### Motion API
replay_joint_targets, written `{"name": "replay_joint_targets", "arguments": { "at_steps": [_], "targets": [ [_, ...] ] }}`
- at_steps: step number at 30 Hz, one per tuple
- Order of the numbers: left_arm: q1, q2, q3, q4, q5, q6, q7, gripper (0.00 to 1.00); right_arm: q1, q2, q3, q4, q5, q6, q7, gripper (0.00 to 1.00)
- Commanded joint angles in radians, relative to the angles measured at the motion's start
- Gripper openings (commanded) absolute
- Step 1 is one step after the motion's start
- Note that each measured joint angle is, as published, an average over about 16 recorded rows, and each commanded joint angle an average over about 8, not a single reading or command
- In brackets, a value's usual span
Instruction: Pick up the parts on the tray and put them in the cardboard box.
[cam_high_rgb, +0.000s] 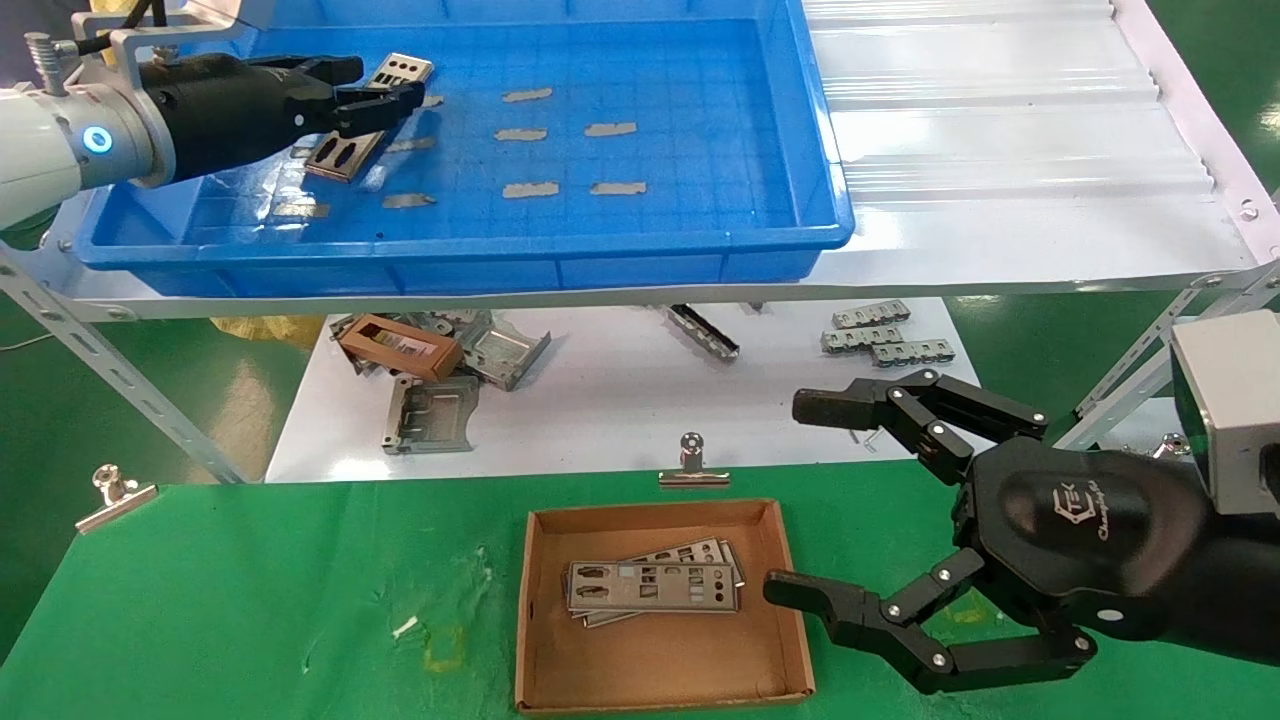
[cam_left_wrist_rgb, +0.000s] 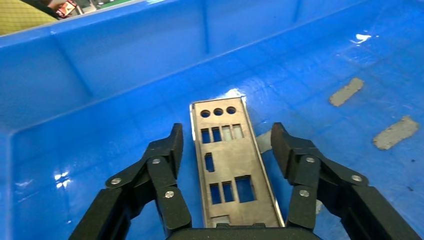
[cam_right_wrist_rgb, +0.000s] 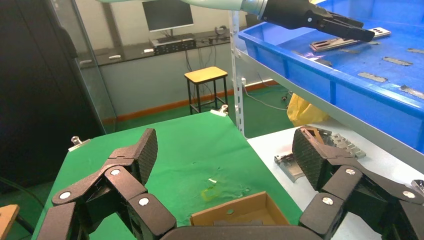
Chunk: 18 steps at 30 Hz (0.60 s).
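A silver-grey punched plate (cam_high_rgb: 345, 155) lies at the left end of the blue tray (cam_high_rgb: 460, 245). My left gripper (cam_high_rgb: 385, 90) is over it, open. In the left wrist view the plate (cam_left_wrist_rgb: 230, 165) runs lengthwise between the two fingers (cam_left_wrist_rgb: 167, 150) with a gap on each side of my left gripper (cam_left_wrist_rgb: 226, 135). The cardboard box (cam_high_rgb: 660, 660) sits on the green cloth and holds two or three stacked plates (cam_high_rgb: 650, 585). My right gripper (cam_high_rgb: 800, 497) hangs open and empty just right of the box. It also shows in the right wrist view (cam_right_wrist_rgb: 226, 150), above the box (cam_right_wrist_rgb: 235, 212).
Grey tape patches (cam_high_rgb: 530, 132) dot the tray floor. Below the shelf, a white board carries folded metal frames (cam_high_rgb: 430, 410), a brown frame piece (cam_high_rgb: 400, 345) and small grey brackets (cam_high_rgb: 885, 340). Metal clips (cam_high_rgb: 692, 465) hold the green cloth. Slanted shelf struts (cam_high_rgb: 110, 370) stand at both sides.
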Motion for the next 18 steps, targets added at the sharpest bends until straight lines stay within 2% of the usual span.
{"name": "replay_joint_targets", "arguments": {
  "at_steps": [1, 18],
  "targets": [
    [0.001, 0.001, 0.0, -0.001, 0.0, -0.008, 0.002, 0.0, 0.0, 0.0, 0.0, 0.0, 0.0, 0.0, 0.0, 1.0],
    [-0.006, -0.01, -0.005, -0.016, -0.007, 0.027, 0.012, 0.0, 0.0, 0.0, 0.0, 0.0, 0.0, 0.0, 0.0, 1.0]
  ]
}}
